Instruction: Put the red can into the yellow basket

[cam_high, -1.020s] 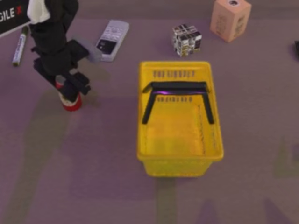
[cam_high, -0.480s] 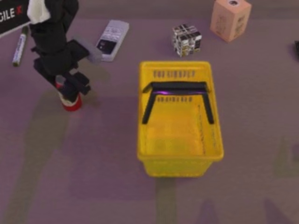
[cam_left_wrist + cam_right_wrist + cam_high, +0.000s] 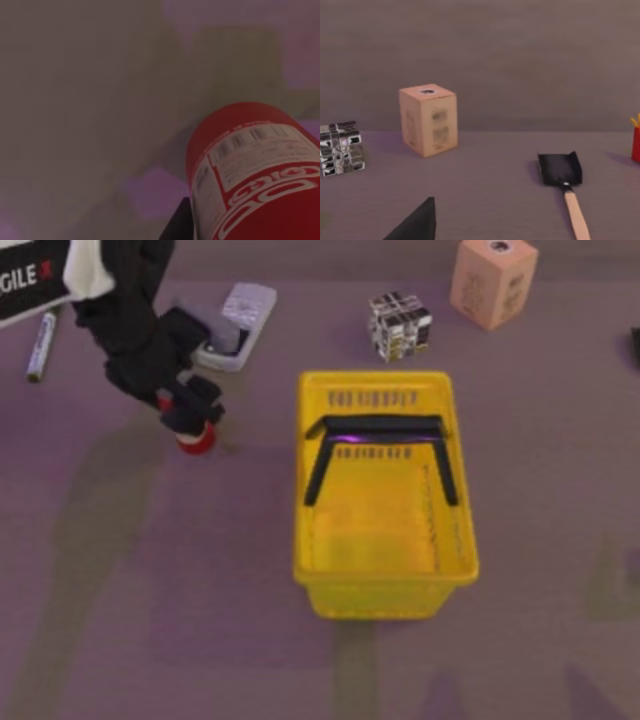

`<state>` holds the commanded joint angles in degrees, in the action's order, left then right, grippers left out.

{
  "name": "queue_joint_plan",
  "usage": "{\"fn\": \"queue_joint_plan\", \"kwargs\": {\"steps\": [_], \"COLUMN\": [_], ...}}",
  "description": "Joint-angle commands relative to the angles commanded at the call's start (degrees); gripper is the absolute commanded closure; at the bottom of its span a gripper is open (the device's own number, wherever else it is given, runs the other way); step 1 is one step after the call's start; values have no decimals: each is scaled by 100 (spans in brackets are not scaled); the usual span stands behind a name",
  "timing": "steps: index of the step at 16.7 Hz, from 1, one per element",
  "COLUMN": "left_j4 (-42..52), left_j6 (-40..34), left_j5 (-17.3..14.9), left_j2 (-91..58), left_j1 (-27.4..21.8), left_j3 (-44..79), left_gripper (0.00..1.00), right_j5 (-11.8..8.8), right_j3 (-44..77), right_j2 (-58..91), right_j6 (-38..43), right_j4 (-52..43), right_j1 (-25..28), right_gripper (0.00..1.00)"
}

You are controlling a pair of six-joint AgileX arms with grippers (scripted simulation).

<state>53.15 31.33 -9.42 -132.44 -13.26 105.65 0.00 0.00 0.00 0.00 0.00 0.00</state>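
Now the left end effector (image 3: 190,418) pinches the red can (image 3: 196,439) and carries it above the surface (image 3: 150,620), to the left of the yellow basket (image 3: 384,592). To do this step well, it should lift the can higher than the basket rim and the black handle (image 3: 380,426) before release. Compared with a second ago, the can is nearer to the basket. The right arm is not visible from above.

Right wrist view. A peach-coloured box (image 3: 428,120) with a round hole in its top stands upright on the desk (image 3: 485,165). A black-and-white patterned cube (image 3: 341,148) lies beside it. Well apart, a black-bladed shovel (image 3: 565,187) with a wooden handle lies flat (blade toward the far wall). A red container (image 3: 635,142) is cut by the frame edge.
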Motion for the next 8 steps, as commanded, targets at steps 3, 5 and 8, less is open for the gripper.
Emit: {"fn": "queue_joint_plan", "kwargs": {"steps": [3,5,8], "left_j4": [-1287,-2342,-4111], "left_j6": [-390,-711,-1251], "left_j5": [-913,-1634,-2786], "left_j2": [100,173,313], "left_j1": [-78,-139,-236], "left_j3": [-329,-618,-1140], "left_gripper": [100,100,100], "right_j5": [0,0,0], "right_j3": [0,0,0], "right_j2": [0,0,0], "right_j6": [0,0,0], "right_j4": [0,0,0], "right_j1": [0,0,0], "right_gripper": [0,0,0]}}
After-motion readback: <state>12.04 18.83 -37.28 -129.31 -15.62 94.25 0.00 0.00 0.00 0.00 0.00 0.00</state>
